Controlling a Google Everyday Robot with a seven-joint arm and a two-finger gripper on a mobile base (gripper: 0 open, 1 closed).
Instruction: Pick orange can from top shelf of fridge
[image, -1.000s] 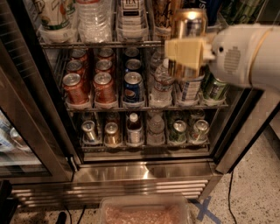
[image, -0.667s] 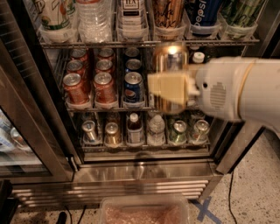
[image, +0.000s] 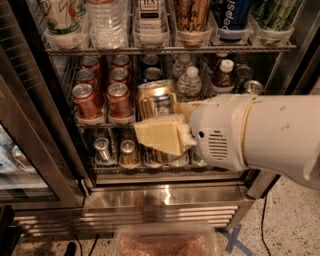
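The orange can (image: 156, 100) is off the top shelf (image: 165, 49), clamped in the end effector (image: 161, 134), which has carried it down and left, in front of the fridge (image: 165, 195) middle racks. The pick looks essentially done. A matching gold can (image: 192, 15) remains shelved, left of the blue can (image: 231, 15) reading "Pepsi".

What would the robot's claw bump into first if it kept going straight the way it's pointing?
The claw, shut on the orange can, points left. It would likely meet the red cans first; depth is unclear, so it might pass in front and reach the door frame.
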